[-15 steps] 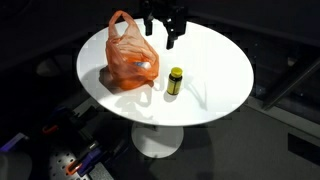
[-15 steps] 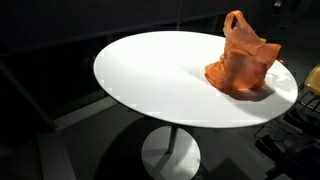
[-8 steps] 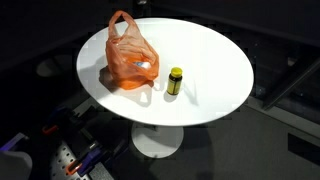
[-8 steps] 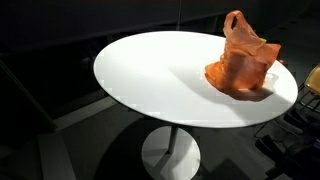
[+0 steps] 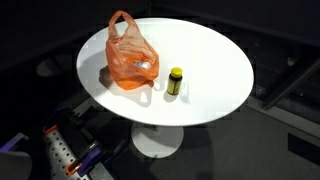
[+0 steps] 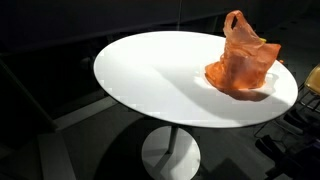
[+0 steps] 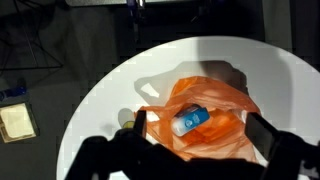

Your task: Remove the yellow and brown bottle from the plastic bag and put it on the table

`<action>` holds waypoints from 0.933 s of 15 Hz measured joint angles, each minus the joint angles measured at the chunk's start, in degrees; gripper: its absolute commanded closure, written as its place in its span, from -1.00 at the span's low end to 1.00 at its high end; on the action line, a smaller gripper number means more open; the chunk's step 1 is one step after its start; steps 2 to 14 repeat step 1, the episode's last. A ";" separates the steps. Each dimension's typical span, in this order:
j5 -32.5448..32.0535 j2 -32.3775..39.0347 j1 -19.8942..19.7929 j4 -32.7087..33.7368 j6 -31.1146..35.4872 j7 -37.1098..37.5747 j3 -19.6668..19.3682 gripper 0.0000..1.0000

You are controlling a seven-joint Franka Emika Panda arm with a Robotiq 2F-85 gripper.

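Round white tabletop (image 5: 215,60): it carries everything, and both exterior views show it with no arm over it.

Crumpled orange plastic bag (image 5: 130,58): it sits slumped near one edge with its handles up. In the wrist view its mouth gapes straight under the camera.

Claw (image 7: 197,135): it appears only in the wrist view, as two dark fingers spread wide apart with nothing between them. It hangs high over the bag and is well clear of the tabletop.

Small yellow and brown bottle (image 5: 175,81): it stands upright on the bare tabletop just beside the bag and apart from it. In the exterior view from the far side, the bag hides it.

Bottle relative to claw: it is well below the claw and off to the side of the fingers' span, not between them. The small yellow shape at the bag's rim by one finger in the wrist view is the bottle's cap.

White and blue item (image 7: 190,120): it lies inside the bag and is no part of the task.

Step in hand: by the look of it the removal and placing are done, and the arm is clear.

Next move: probably nothing beyond keeping away. Any descent should stay clear of the bottle, because a narrow upright bottle would tip at a light knock.
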 measured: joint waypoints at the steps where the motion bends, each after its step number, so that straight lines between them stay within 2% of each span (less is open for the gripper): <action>1: 0.00 0.21 0.00 0.00 0.02 0.00 -0.03 -1.00; 14: 0.00 0.21 0.00 0.00 0.02 0.00 -0.03 -1.00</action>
